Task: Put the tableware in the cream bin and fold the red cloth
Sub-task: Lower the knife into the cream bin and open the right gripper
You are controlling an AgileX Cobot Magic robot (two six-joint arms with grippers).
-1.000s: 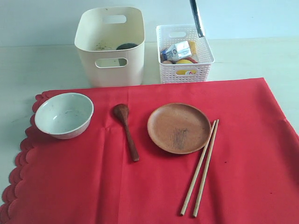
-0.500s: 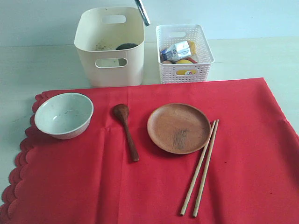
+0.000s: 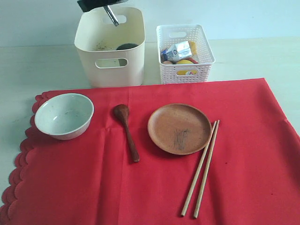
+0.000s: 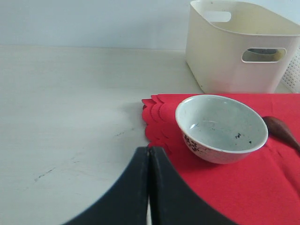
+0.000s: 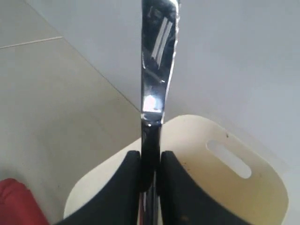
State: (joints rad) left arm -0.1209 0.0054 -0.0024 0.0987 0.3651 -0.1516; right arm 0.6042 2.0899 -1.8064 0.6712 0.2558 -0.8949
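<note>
Silver table knife (image 5: 157, 70), pinched in right fingers (image 5: 125, 187) over cream bin (image 3: 112, 75), tip apparently cropped; left fingers (image 4: 136, 187) pressed together.

No legible text anywhere, print on the small carton (image 3: 177, 50) in the white lattice basket (image 3: 171, 75) too blurred to read, yellow-red label (image 3: 186, 72) behind the basket's front opening likewise unreadable
</note>
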